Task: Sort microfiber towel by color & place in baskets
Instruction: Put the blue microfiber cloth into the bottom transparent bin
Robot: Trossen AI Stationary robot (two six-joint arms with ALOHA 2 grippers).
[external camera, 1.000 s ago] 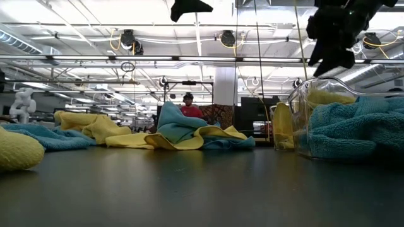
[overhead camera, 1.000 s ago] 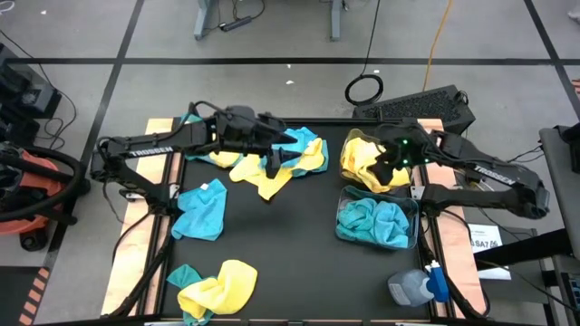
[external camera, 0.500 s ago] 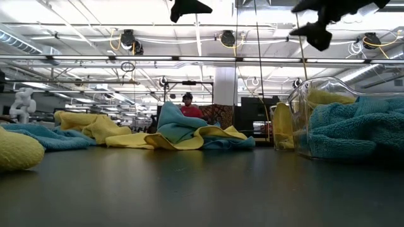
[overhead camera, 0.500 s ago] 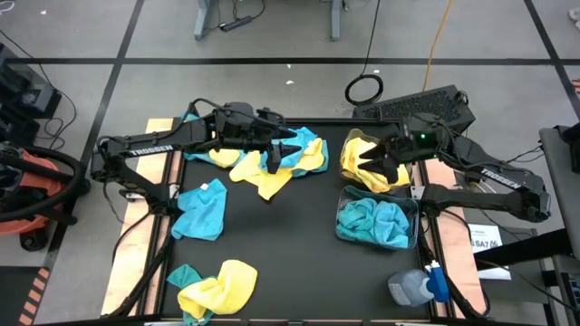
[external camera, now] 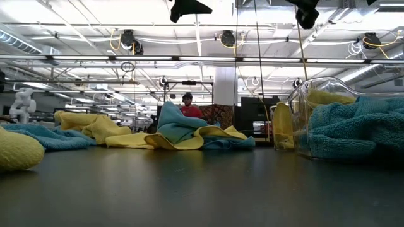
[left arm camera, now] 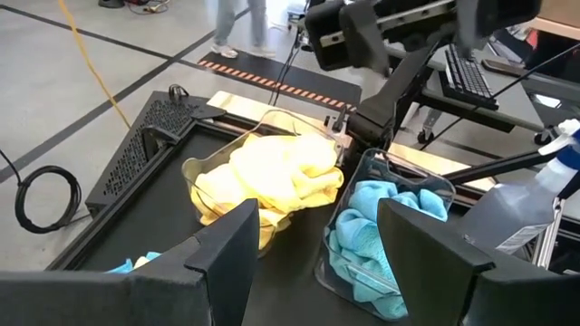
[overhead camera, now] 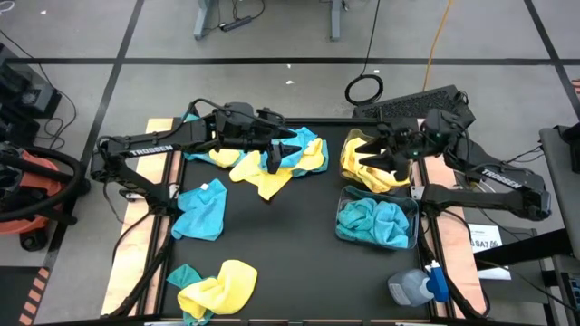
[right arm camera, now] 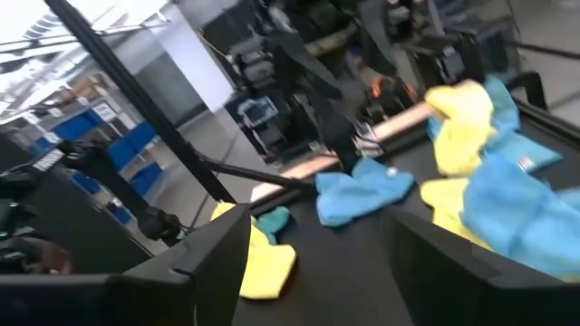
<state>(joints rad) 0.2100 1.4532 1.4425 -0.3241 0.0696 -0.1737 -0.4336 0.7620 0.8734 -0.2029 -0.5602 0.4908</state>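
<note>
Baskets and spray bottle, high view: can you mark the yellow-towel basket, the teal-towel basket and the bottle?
yellow-towel basket (overhead camera: 347, 145), high view, on its rim at the left.
teal-towel basket (overhead camera: 339, 210), high view, on its left wall.
spray bottle (overhead camera: 408, 289), high view, on its grey body.

Two pincers high at the top edge, cloths heaped on the tabletop below

The left pincer (external camera: 189, 9) hangs dark at the top, nothing in it; straight below it lies a heap of yellow and teal towels (external camera: 180, 133) on the dark tabletop (external camera: 202, 189). Off to its side, the right pincer (external camera: 307, 12) pokes in just above the clear basket (external camera: 303, 120), which shows teal cloth (external camera: 356, 129) heaped inside and yellow cloth (external camera: 328, 98) behind. Far from both pincers, at the picture's edge, a yellow towel (external camera: 16, 150) bulges close to the camera. Behind the heap, a person in red (external camera: 188, 108).
</note>
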